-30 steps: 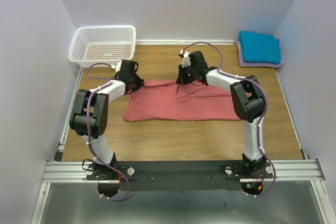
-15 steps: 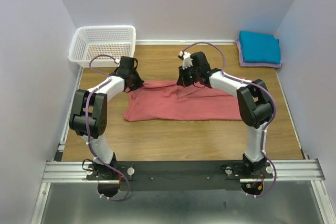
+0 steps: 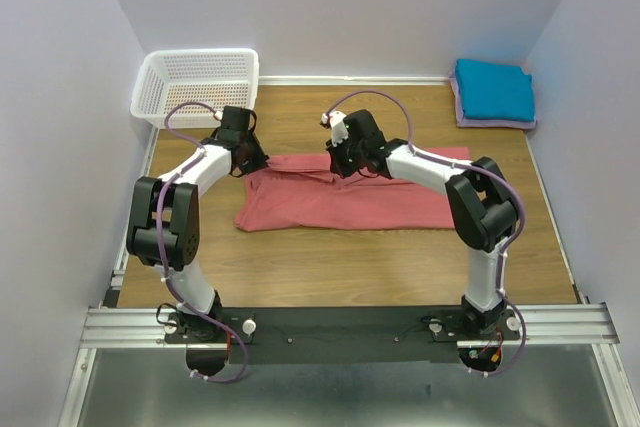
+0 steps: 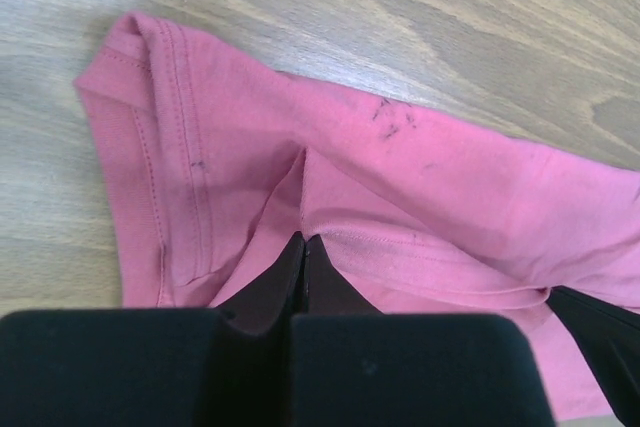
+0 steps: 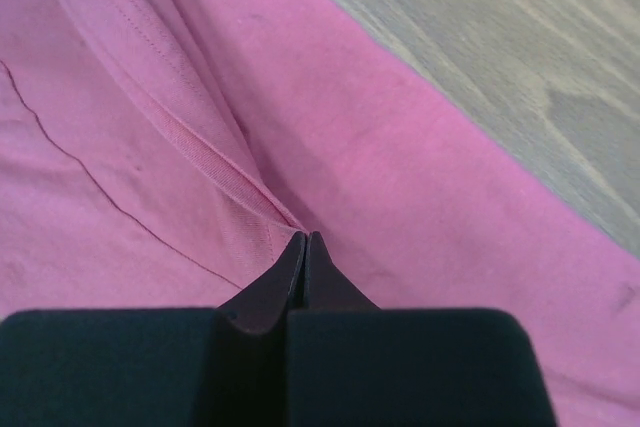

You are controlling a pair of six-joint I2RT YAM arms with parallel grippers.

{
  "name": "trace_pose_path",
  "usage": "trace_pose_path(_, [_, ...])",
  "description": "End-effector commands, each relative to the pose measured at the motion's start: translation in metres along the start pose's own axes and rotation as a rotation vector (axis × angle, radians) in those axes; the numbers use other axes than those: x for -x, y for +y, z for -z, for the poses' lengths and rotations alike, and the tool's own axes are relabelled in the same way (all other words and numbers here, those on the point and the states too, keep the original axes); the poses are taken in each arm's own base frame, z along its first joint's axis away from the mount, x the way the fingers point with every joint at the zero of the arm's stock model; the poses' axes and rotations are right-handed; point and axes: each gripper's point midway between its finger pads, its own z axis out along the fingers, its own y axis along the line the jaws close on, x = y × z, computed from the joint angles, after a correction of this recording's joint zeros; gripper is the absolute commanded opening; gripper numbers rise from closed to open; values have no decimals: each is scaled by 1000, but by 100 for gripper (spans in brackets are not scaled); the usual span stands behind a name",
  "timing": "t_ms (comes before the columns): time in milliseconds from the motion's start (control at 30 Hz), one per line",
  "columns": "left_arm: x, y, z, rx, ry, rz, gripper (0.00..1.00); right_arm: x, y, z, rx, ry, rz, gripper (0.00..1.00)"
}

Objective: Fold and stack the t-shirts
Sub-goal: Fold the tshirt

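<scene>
A salmon-pink t-shirt [image 3: 350,204] lies spread across the middle of the table, partly folded. My left gripper [image 3: 262,160] is shut on its far left edge; in the left wrist view the cloth [image 4: 420,187] puckers into the closed tips [image 4: 303,239] beside a hemmed sleeve. At the far edge near the shirt's middle, my right gripper [image 3: 337,162] is also shut, and a seam of the pink cloth [image 5: 420,177] runs into its tips [image 5: 305,237]. A teal-blue t-shirt [image 3: 493,90] lies folded on a folded pale lavender t-shirt [image 3: 467,119] at the back right corner.
A white lattice basket [image 3: 195,87] stands at the back left corner, just beyond my left gripper. Walls close in the table on the left, back and right. Bare wood [image 3: 330,257] lies between the pink shirt and the arm bases.
Both grippers have risen slightly while staying shut on the cloth. The right forearm has moved nearer the arm bases, uncovering the shirt's far right corner.
</scene>
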Motion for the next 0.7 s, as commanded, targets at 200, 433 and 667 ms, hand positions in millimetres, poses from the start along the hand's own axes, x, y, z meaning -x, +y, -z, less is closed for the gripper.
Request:
trace_pose_path(200, [2,-1,11,-26,7,-25,0,24,-16,24,-213,-35,113,1])
trace_pose_path(433, [11,-7,6,-28,1,-30,0,28,-19,15,-283,-24,169,1])
trace_pose_path(667, [23,-12,-6,-27,10,-40,0,33,-41,11,-396,-12,203,1])
